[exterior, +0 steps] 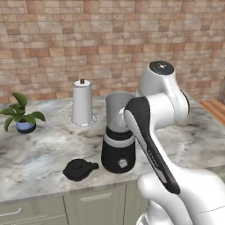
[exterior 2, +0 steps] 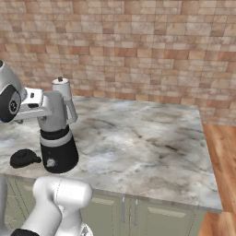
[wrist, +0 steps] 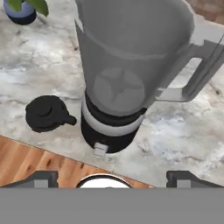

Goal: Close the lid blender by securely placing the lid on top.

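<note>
1 small flat round black lid (exterior: 80,169) with raised centre knob and short side tab, lying on marbled grey tabletop (exterior: 39,149) just left of black-based blender (exterior: 118,143) with uncovered translucent grey jar. Gripper (wrist: 111,177) above, spread wide, holding nothing.
</note>
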You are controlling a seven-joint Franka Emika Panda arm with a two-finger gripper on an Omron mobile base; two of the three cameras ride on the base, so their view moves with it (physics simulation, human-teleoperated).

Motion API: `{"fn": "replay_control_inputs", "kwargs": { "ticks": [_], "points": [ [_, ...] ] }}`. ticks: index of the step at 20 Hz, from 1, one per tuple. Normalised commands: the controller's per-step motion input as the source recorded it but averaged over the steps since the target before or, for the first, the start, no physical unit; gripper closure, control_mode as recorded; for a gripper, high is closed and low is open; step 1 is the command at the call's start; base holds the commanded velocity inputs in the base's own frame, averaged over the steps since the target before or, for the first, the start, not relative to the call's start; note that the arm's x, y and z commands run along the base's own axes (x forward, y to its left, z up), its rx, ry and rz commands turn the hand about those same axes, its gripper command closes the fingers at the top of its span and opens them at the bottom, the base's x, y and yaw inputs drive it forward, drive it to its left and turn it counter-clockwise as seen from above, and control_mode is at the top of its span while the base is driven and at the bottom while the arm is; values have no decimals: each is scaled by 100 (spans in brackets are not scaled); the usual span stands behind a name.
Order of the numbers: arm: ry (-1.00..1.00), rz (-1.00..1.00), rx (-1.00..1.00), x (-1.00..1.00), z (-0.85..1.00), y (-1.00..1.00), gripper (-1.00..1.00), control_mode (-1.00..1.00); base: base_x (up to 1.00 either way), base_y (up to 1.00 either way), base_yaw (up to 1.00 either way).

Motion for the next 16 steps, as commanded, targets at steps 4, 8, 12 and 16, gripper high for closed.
{"fn": "replay_control_inputs", "kwargs": {
  "ticks": [4, 8, 12, 16],
  "points": [
    [2, 23, -2, -24, -23, 100, -100, -100, 0, 0, 0],
    [9, 32, 0, -8, -31, 100, -100, -100, 0, 0, 0],
    [10, 39, -2, 0, -37, 97, -100, -100, 0, 0, 0],
    [14, 34, -12, 0, -42, 92, -100, -100, 0, 0, 0]
  ]
}}
